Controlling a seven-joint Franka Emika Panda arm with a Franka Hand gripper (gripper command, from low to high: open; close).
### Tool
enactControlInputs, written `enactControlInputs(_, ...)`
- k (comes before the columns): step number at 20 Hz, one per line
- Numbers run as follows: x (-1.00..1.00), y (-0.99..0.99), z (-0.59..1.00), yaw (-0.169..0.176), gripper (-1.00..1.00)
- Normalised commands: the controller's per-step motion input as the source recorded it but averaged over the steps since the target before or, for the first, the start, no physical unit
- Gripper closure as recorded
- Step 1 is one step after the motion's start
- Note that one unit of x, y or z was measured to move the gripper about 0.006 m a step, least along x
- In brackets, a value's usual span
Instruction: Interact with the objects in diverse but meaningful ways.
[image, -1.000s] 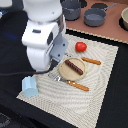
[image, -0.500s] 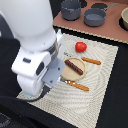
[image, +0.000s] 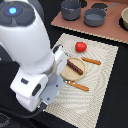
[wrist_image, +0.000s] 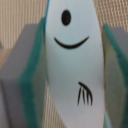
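Note:
In the wrist view, a white elongated piece (wrist_image: 70, 55) with a drawn smiling fish face fills the space between my gripper's (wrist_image: 70, 75) teal pads (wrist_image: 31, 85), and the gripper is still part open around it. In the exterior view the arm's white hand (image: 35, 87) hangs over the near left corner of the woven mat (image: 102, 87) and hides the fingers. A round red tomato (image: 80, 47) lies on the mat's far side. A dark brown sausage (image: 76, 67) rests on a small round plate (image: 67, 74) beside the arm. No light blue cup shows.
Two orange-handled cutlery pieces (image: 91, 61) (image: 77, 86) lie on the mat near the plate. Two grey pots (image: 71, 9) (image: 95, 16) stand on a brown board at the back. The arm's body blocks the exterior view's left half.
The arm has swung toward the near left of the exterior view and looms larger. It now covers the spot where the light blue cup stood a second ago.

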Motion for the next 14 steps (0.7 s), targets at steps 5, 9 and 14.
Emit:
enactControlInputs(5,0.5,0.0,0.8,-0.063,-1.0)
enactControlInputs(9,0.53,0.21,0.99,-0.084,-1.0)
enactControlInputs(14,0.52,0.69,0.74,-0.019,-1.0)
